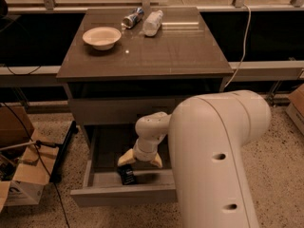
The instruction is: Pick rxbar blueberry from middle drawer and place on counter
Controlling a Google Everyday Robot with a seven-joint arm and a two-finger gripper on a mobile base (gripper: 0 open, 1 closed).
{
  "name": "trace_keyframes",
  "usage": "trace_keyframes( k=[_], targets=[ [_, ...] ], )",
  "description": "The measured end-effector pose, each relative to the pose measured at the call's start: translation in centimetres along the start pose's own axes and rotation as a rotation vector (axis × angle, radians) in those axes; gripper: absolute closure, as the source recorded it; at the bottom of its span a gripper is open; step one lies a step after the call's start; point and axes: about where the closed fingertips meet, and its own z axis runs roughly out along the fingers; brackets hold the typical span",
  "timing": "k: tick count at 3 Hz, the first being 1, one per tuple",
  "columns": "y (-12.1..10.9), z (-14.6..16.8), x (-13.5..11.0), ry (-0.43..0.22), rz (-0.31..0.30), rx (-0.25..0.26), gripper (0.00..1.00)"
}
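- End effector (pixel 140 161) hangs inside the open middle drawer (pixel 109 194), its pale fingers (pixel 125 158) spread wide apart with nothing held between them.
- Dark-wrapped rxbar blueberry (pixel 126 175) lies flat on the drawer floor just below the end effector, toward the drawer front.
- Desk (pixel 161 56) stands well above the end effector, carrying a bowl (pixel 101 36), a can (pixel 132 18) and a bottle (pixel 153 22).

The gripper (pixel 140 161) hangs inside the open drawer (pixel 124 194) with its fingers spread, just above the dark snack bar (pixel 126 175) lying near the drawer front. On the counter (pixel 166 51), a bowl (pixel 101 36), a can (pixel 132 18) and a bottle (pixel 153 23) sit toward the back.
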Motion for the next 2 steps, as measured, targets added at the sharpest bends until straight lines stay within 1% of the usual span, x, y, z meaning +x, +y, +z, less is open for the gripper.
trace_keyframes(
  k=[1,2],
  targets=[
    [0.3,2.9,0.1,0.04,0.065,-0.016,0.0],
    [0.9,4.9,0.5,0.081,0.097,-0.02,0.0]
  ],
)
